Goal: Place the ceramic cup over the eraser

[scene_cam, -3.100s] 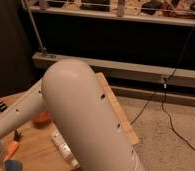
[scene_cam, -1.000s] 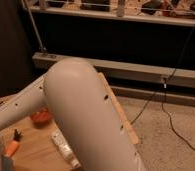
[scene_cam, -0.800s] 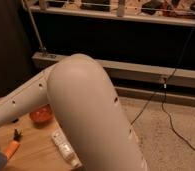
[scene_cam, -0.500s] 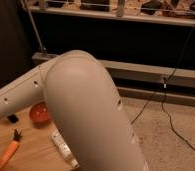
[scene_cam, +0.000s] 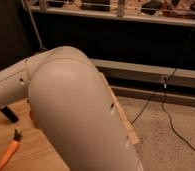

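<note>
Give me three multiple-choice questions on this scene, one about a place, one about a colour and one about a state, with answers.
1. Where does the carrot lie?
A. on the floor
B. on the wooden table, nearer the camera than the eraser
C. on the shelf

2. What colour is the robot arm?
A. white
B. black
C. red

3. What state is the eraser in?
A. under a cup
B. held by the gripper
C. lying bare on the table

Answers:
1. B, it lies on the wood, below the eraser in the picture.
2. A, its shell is white.
3. C, nothing covers it, and the gripper is out of view.
</note>
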Motion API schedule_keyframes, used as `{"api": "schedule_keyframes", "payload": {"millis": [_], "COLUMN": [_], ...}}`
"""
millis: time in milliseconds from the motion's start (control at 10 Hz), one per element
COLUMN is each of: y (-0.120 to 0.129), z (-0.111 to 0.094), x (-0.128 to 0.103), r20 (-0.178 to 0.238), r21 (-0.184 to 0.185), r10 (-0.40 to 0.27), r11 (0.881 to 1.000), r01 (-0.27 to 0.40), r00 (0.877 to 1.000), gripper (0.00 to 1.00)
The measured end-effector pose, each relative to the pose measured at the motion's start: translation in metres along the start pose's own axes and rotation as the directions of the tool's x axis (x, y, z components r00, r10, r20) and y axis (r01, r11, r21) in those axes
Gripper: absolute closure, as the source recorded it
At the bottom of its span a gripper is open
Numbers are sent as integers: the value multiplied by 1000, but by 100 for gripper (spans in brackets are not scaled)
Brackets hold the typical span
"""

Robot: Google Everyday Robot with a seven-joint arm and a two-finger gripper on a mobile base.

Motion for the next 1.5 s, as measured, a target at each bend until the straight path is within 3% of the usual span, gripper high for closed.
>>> {"api": "schedule_keyframes", "payload": {"millis": [200,300,800,1200,1300,1500], "y": [-26,-33,-101,-134,-135,-138], "z": [-17,-21,-44,-66,-69,-71], "x": [-21,-24,-22,-11,-10,-11], "r20": [22,25,24,-31,-45,-99], "r21": [70,85,174,221,223,216], "r10": [53,68,234,357,370,418], "r11": [996,994,956,913,909,895], "r01": [-54,-70,-234,-342,-352,-391], "r00": [998,997,972,933,928,903], "gripper": [100,100,100,100,100,100]}}
